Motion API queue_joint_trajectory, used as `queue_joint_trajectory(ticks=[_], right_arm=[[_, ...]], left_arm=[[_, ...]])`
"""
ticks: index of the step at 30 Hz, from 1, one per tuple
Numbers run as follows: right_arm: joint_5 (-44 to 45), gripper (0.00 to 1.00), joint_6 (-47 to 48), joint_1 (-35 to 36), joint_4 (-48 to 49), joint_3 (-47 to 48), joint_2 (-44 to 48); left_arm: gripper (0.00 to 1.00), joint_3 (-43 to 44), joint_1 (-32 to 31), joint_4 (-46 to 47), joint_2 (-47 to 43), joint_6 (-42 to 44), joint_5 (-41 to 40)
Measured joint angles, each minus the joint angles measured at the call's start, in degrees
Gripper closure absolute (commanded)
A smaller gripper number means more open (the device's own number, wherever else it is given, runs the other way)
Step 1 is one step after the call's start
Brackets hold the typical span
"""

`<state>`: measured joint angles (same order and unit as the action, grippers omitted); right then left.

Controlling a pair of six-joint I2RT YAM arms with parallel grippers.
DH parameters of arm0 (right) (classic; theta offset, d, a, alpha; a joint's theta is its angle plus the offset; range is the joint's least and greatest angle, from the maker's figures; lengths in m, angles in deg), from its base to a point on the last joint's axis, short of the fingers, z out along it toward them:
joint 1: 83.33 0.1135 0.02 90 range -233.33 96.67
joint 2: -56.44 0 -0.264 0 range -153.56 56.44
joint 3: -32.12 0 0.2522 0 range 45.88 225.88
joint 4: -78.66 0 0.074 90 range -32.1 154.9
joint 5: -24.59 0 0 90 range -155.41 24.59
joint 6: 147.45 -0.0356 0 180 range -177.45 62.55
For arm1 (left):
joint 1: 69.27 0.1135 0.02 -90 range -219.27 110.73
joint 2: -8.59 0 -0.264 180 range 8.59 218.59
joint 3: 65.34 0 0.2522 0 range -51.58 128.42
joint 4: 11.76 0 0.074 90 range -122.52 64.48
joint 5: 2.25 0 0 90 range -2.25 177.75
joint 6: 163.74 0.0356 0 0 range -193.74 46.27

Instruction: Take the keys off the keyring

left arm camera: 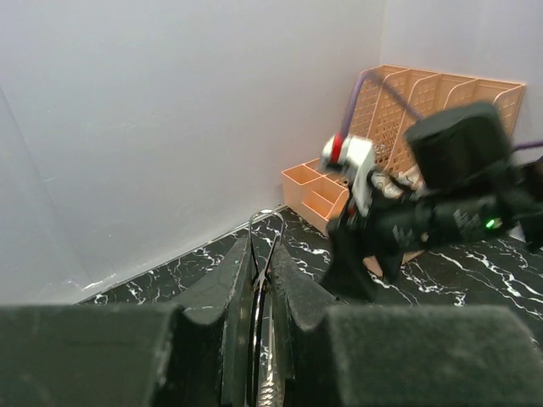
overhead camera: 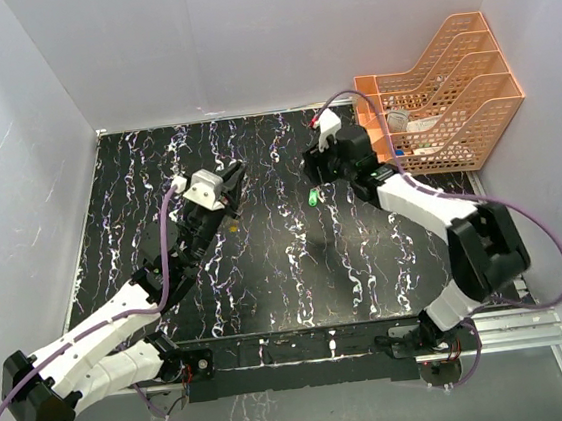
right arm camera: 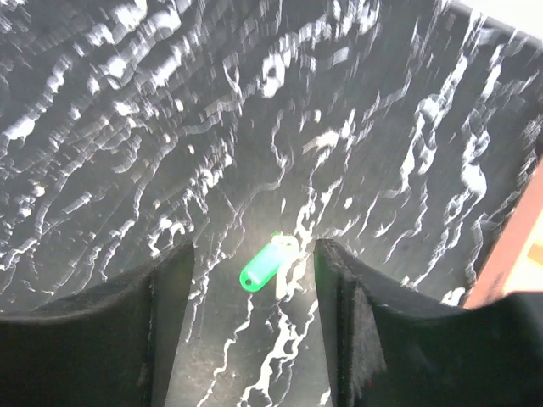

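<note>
Left gripper (left arm camera: 261,251) pinches the keyring (left arm camera: 266,211) tight above mid-tabletop, while right gripper (right arm camera: 252,251), fingers wide, hovers over the green-headed key (right arm camera: 257,271) lying loose below and should probably lift straight up.

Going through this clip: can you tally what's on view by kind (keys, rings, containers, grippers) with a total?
Green-headed key: 1
Keyring: 1
Orange desk organizer: 1
Grippers: 2, the left gripper and the right gripper
Total: 5
Any other keys are too small to make out.
</note>
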<state>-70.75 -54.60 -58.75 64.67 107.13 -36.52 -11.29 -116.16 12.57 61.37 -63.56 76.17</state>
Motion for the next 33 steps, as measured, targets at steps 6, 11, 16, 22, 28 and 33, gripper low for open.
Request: queue_joint_trajectory(ticks=[6,11,16,22,28,33], right_arm=[[-4.90,0.13,-2.05,-0.15,6.54,-3.28,13.07],[-13.73,0.02,-6.51,-0.92,10.14,-3.96,15.43],[-22.97,0.02,-10.12,-2.32,12.57,-4.76,14.23],[-30.18,0.17,-10.58,-2.71,18.47,-12.44,17.03],[-30.47,0.15,-8.04,-1.22,26.16,-23.21,27.98],[-28.39,0.13,-7.43,1.42,33.88,-27.06,32.30]], left_arm=[[1.00,3.50,0.00,-2.82,0.44,-0.61,2.05],[1.00,8.13,0.00,-4.50,0.44,-1.90,5.03],[1.00,9.25,0.00,-5.42,-0.09,-2.82,6.95],[1.00,9.35,0.00,-6.45,-0.48,-3.78,8.17],[1.00,9.79,0.00,-6.27,-0.42,-4.87,9.27],[1.00,9.86,0.00,-5.05,0.37,-5.62,9.49]])
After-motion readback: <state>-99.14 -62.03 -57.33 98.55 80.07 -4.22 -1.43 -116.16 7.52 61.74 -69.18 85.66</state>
